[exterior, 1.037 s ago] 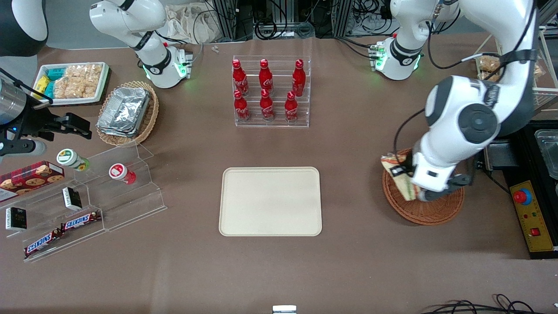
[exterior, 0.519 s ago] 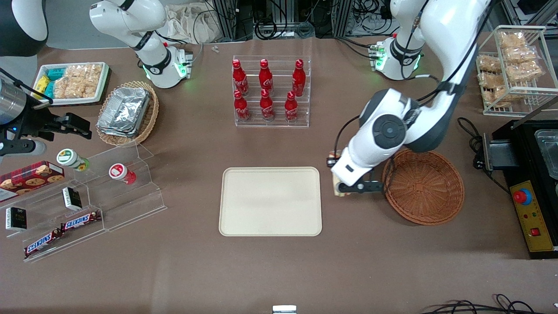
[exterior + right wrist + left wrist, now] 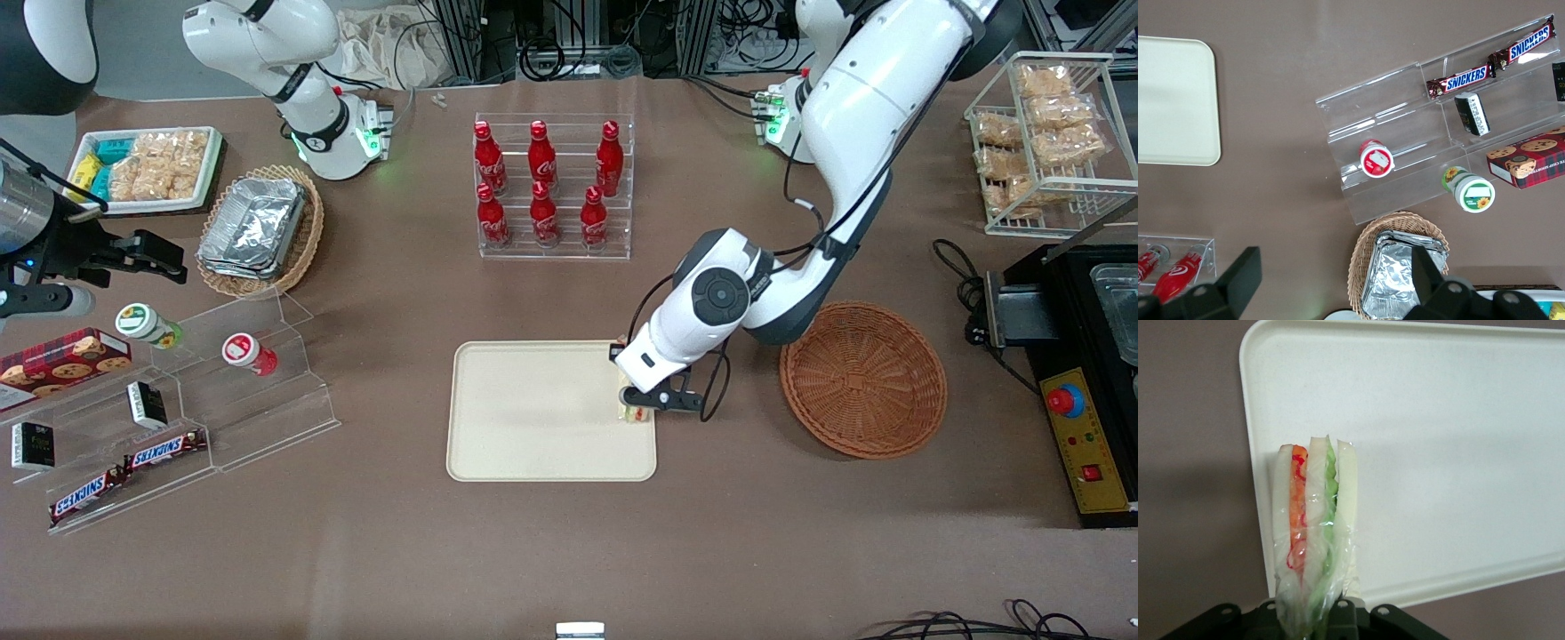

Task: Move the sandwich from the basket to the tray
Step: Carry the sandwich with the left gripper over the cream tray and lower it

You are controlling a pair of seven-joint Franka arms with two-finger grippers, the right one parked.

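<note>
Carried from the wicker basket (image 3: 862, 380), gripper (image 3: 642, 407) clamps plastic-wrapped sandwich (image 3: 1313, 527) over smooth tray (image 3: 533, 409).

Gripper (image 3: 637, 411) with sandwich (image 3: 1313, 520), now over tray (image 3: 533, 418) edge.

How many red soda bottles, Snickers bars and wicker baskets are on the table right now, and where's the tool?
Red soda bottles: 6
Snickers bars: 2
Wicker baskets: 2
Total: 10
The tool is shut on the sandwich, over the tray edge nearest the reddish basket.
</note>
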